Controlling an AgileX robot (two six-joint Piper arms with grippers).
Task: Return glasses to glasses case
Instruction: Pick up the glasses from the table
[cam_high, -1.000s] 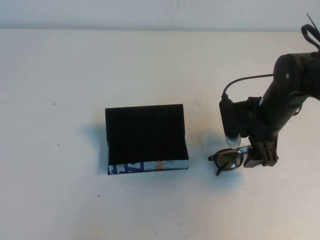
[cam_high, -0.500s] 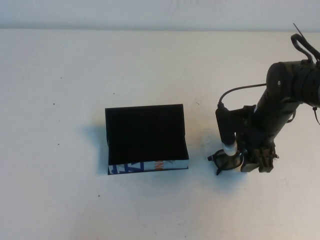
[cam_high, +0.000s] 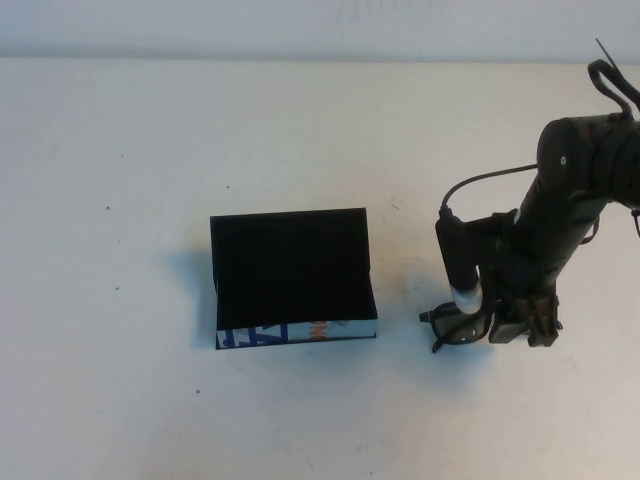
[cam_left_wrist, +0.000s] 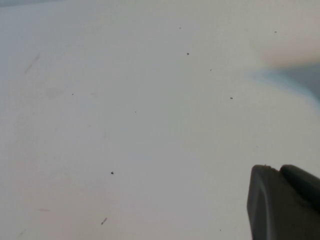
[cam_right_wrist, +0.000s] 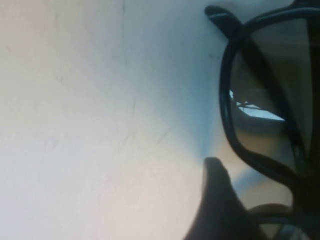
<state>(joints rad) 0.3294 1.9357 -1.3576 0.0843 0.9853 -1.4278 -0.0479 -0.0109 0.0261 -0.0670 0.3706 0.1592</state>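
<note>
Right gripper (cam_high: 520, 325) at the glasses (cam_high: 455, 326), beside the open glasses case (cam_high: 292, 280).
Its jaws are parted; whether they are closing cannot be told. A shallow pinch could let the frame slip; left gripper (cam_left_wrist: 285, 202) idles, jaws shut.

My right gripper (cam_high: 525, 325) sits low over the glasses (cam_high: 455, 325), and from the high view my own arm and wrist camera cover their right half, but my fingers are parted, though I cannot tell whether they are closing on the frame. In my right wrist view, the glasses (cam_right_wrist: 265, 100) run off the edge; only one lens shows, and one fingertip (cam_right_wrist: 217, 200) is a dark blur. My left gripper (cam_left_wrist: 285, 200) shows as two dark fingertips shut together in its own wrist view, and it lies outside the high view.
</note>
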